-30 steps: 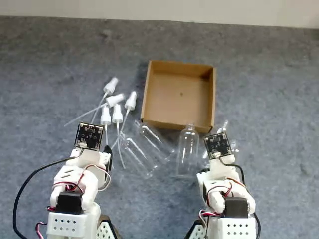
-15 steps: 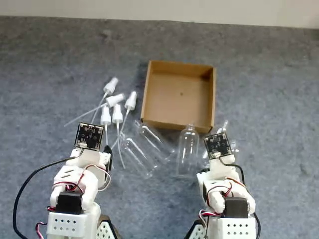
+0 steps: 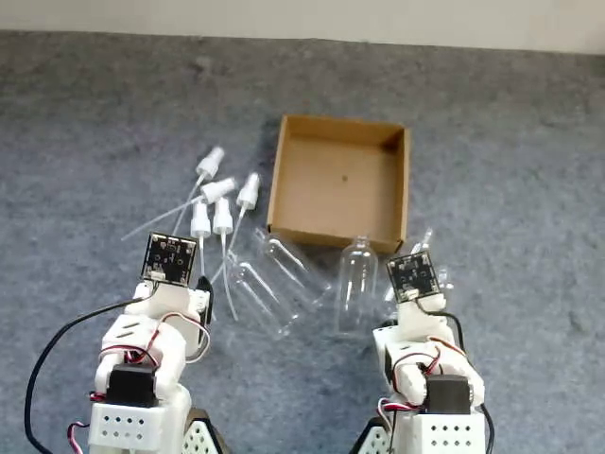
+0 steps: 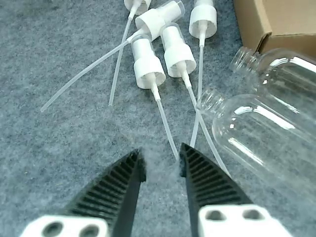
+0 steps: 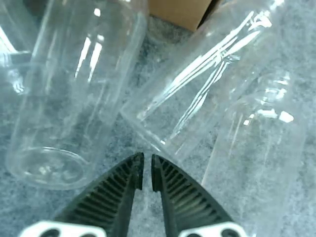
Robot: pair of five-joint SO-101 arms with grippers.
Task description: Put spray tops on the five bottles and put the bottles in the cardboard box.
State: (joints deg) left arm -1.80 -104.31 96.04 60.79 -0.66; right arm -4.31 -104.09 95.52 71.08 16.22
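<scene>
One clear bottle stands upright and the rest lie on their sides, necks bare, bunched just in front of the near wall of the cardboard box [image 3: 340,180]. None is capped and none is inside, so by the look of it the task has barely begun. Just beside them, fanned out to the left of the box, are the white spray tops [image 3: 222,216]. Their long dip tubes [image 4: 165,123] trail back toward the arms, one crossing right past an open bottle neck. That split looks deliberate: tops in front of one arm, bottles in front of the other, so each can take its half of the pairing. The left gripper [image 4: 161,158] hangs low over the worktop [image 3: 95,123] with its jaws a narrow gap apart and nothing between them. It lines up on the tip of a dip tube, which seems a poor handle; the ribbed collar farther up would likely give a firmer hold. The right gripper [image 5: 147,165] is close to three bottles, its jaws pinched to a thin slit and empty. It would have to open up well before it could take a bottle body. The box sits open and bare, within easy reach of both arms.
</scene>
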